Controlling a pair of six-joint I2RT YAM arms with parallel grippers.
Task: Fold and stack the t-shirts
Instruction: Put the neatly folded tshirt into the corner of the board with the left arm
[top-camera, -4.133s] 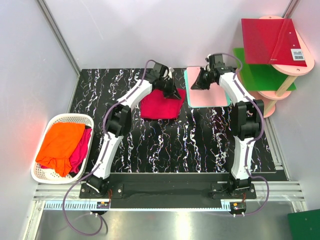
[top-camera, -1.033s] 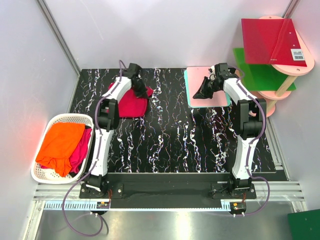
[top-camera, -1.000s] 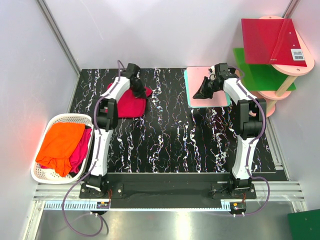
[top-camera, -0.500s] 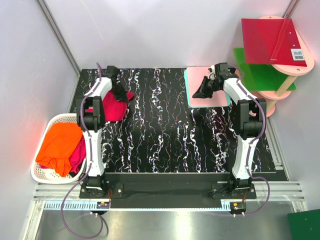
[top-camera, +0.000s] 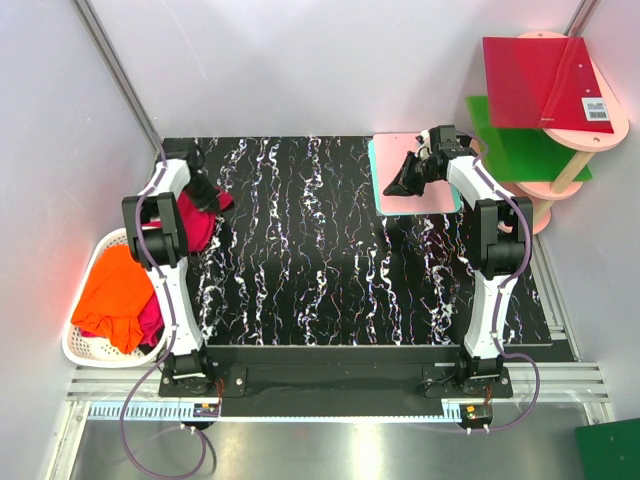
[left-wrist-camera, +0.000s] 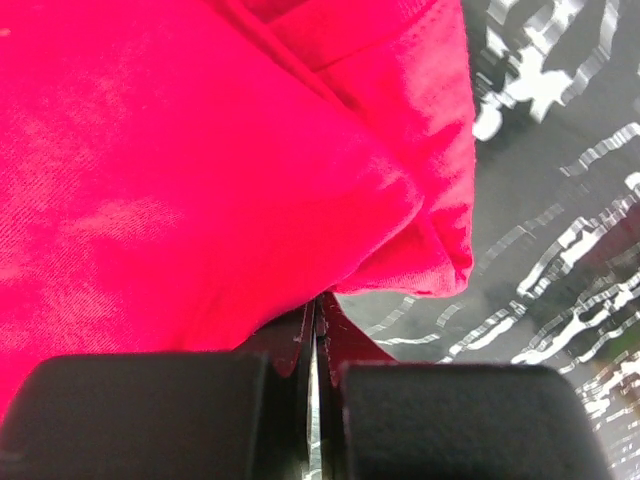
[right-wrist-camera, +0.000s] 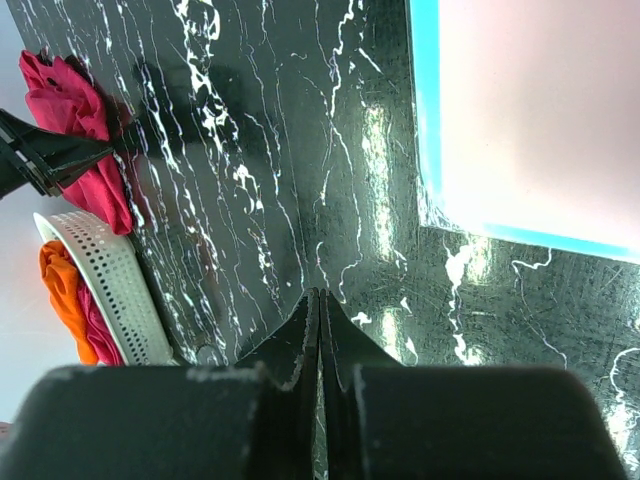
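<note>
My left gripper (top-camera: 200, 190) is at the table's far left back, shut on a crimson t-shirt (top-camera: 198, 226) that lies bunched on the black marbled table beside the basket. In the left wrist view the crimson cloth (left-wrist-camera: 200, 150) fills the upper left of the frame and meets my closed fingertips (left-wrist-camera: 317, 300). An orange t-shirt (top-camera: 115, 290) and another crimson one (top-camera: 156, 312) lie in the white basket (top-camera: 75, 345). My right gripper (top-camera: 392, 188) is shut and empty at the left edge of the pink board (top-camera: 432, 196). The right wrist view shows its shut jaws (right-wrist-camera: 318, 295) above the table, with the held shirt (right-wrist-camera: 80, 130) far off.
The pink teal-edged board (right-wrist-camera: 540, 110) lies at the back right. A red board (top-camera: 540, 80) and a green board (top-camera: 510, 150) rest on a pink shelf stand (top-camera: 580, 140) off the table's right side. Walls stand close on the left and back.
My left arm has swept the crimson shirt from the table's back middle to the far left, beside the basket. The right gripper has stayed by the pink board.
</note>
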